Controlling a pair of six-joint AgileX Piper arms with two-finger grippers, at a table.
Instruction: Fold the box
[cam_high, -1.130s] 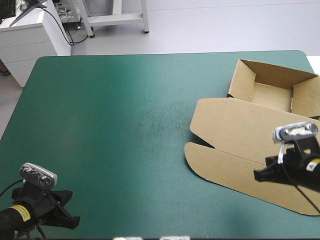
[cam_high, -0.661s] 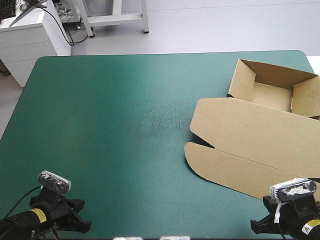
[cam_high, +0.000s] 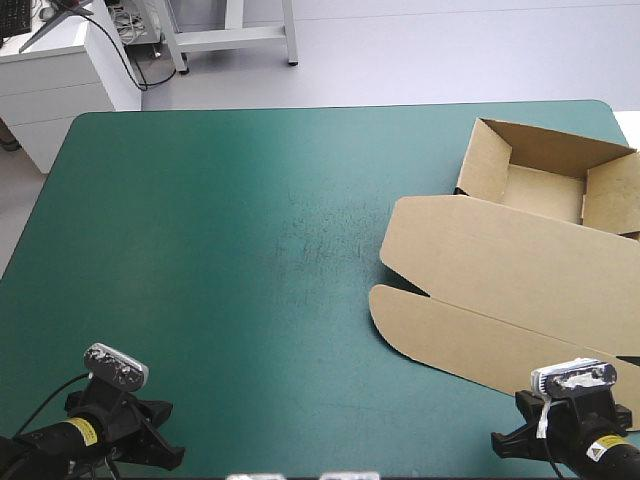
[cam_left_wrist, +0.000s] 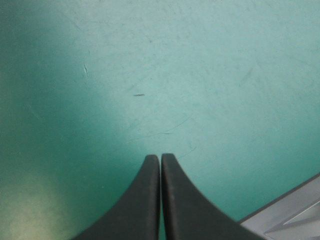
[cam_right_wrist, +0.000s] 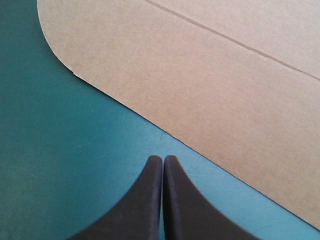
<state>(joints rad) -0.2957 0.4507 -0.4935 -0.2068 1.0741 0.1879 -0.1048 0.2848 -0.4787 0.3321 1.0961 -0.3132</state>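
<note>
The brown box (cam_high: 520, 260) lies at the table's right side as an open tray with raised walls at the far end and its lid spread flat toward the front. My right gripper (cam_high: 505, 445) is shut and empty at the front right, just short of the lid's near edge (cam_right_wrist: 200, 85); its black fingers (cam_right_wrist: 150, 195) meet over bare teal-green cover. At the front left corner my left gripper (cam_high: 165, 452) is also shut, its fingers (cam_left_wrist: 172, 200) closed in one arch above bare cover, far from the box.
The teal-green cover (cam_high: 240, 250) stretches bare across the left and middle of the table. The table's front edge shows as a pale strip (cam_left_wrist: 290, 215) beside my left gripper. White furniture (cam_high: 60, 70) stands beyond the far left corner.
My right arm drew back off the lid toward the table's front edge, then crept slightly left. My left arm shifted right along the front edge. The box stayed put.
</note>
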